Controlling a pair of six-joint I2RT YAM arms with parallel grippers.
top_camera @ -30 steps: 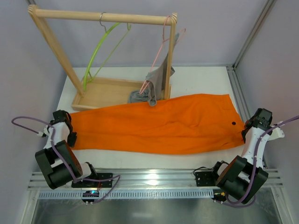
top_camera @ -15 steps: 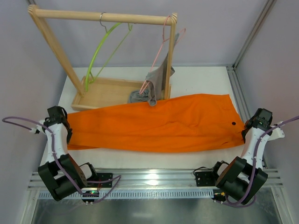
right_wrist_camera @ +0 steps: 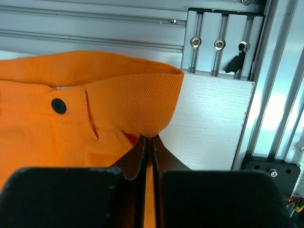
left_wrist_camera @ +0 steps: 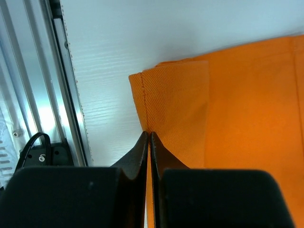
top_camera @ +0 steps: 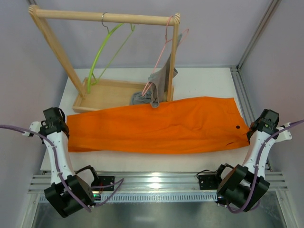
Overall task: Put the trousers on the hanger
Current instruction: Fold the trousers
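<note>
The orange trousers [top_camera: 156, 126] lie stretched across the white table, waist at the right, leg ends at the left. My left gripper [top_camera: 62, 129] is shut on the hem of the leg end [left_wrist_camera: 173, 114], with cloth pinched between the jaws. My right gripper [top_camera: 250, 133] is shut on the waistband [right_wrist_camera: 137, 102] near a black button [right_wrist_camera: 59, 106]. The lime-green hanger [top_camera: 100, 52] hangs by its metal hook from the wooden rail [top_camera: 104, 17] at the back left, apart from both grippers.
A pink hanger [top_camera: 166, 45] bearing a grey garment [top_camera: 154, 88] hangs at the rack's right post. The rack's wooden tray base [top_camera: 107, 95] sits just behind the trousers. Aluminium rails [top_camera: 152, 183] run along the near edge and the right side [top_camera: 242, 90].
My left arm has risen, lifting the leg end with it. The right gripper has shifted only slightly, still holding the waistband.
</note>
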